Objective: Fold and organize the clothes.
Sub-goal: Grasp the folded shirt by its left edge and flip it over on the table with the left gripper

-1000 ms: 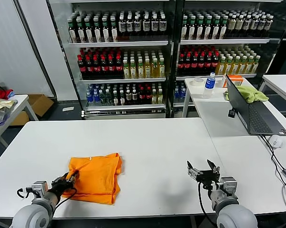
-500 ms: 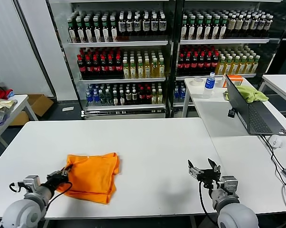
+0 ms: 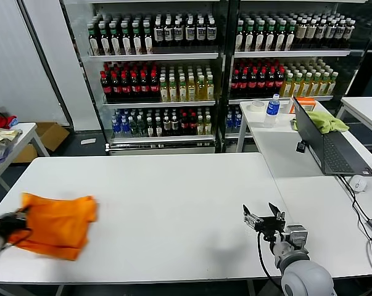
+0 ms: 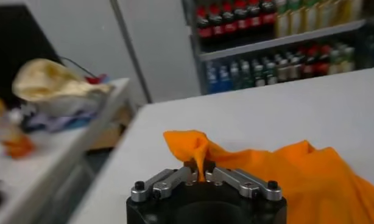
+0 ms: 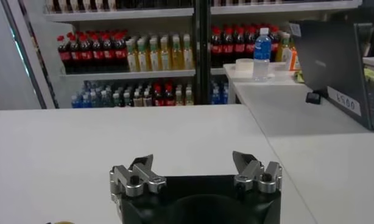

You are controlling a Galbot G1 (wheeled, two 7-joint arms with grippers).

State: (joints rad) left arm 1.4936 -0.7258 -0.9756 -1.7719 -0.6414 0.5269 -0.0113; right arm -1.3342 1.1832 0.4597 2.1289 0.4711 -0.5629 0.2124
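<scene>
- Orange T-shirt [image 3: 55, 225], folded into a loose bundle, now lies at the far left edge of the white counter [image 3: 173, 197]; a second ago it sat nearer the middle-left, so it has been dragged well to the robot's left
- Left end effector [image 4: 202, 176] is pinched shut on a raised fold of the shirt's edge, as the left wrist view shows; in the head view it sits at the very left border of the frame, touching the cloth [image 3: 7, 223]
- Right end effector [image 3: 263, 221] hangs over the counter's right part, fingers spread wide and holding nothing, well apart from the shirt; it has barely shifted
- Judging from this, folding looks unfinished and the step in hand is an adjusting one: pulling the bundle aside, toward the side where a neighbouring table [image 3: 13, 145] holds other fabrics [image 3: 0, 132]
- Risk: a single pinch on one fold may let the layers slide apart as the cloth is pulled, and the bundle already looks looser and slightly rumpled
</scene>
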